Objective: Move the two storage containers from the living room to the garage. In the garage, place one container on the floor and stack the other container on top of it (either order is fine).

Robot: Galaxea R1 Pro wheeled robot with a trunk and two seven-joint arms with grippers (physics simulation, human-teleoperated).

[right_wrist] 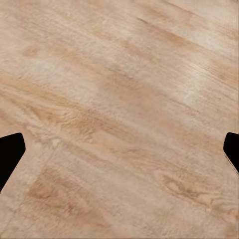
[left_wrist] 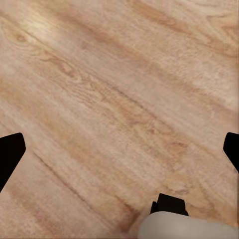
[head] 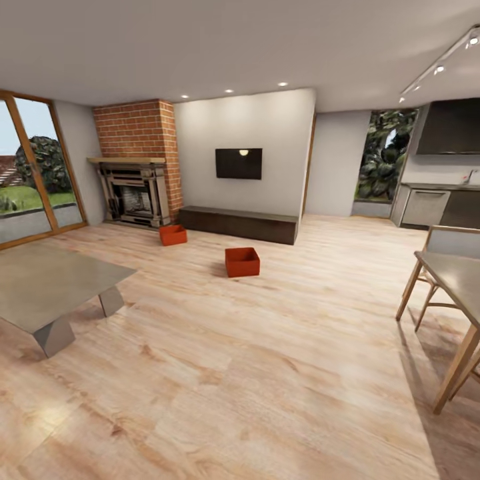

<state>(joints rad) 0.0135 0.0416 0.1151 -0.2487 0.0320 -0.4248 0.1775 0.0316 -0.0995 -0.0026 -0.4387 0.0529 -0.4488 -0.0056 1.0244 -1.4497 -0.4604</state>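
1. I read no labels on either storage container: near container [head: 242, 262] mid wood floor [head: 267, 373], far container [head: 173, 235] beside the fireplace [head: 135, 193].
2. Wrist cameras give me planks; left hand [left_wrist: 119, 154] and right hand [right_wrist: 119, 154] spread wide, empty.

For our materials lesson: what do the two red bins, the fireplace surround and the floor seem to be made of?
Near bin and far bin: likely plastic; thin, plain, uniformly orange-red walls.
Fireplace surround: matte red brick; mortar lines show.
Floor: light wood planks or laminate; grain, knots and a slight sheen.

Brick fireplace [head: 137, 160], wall TV [head: 239, 163], grey low table [head: 47, 283].
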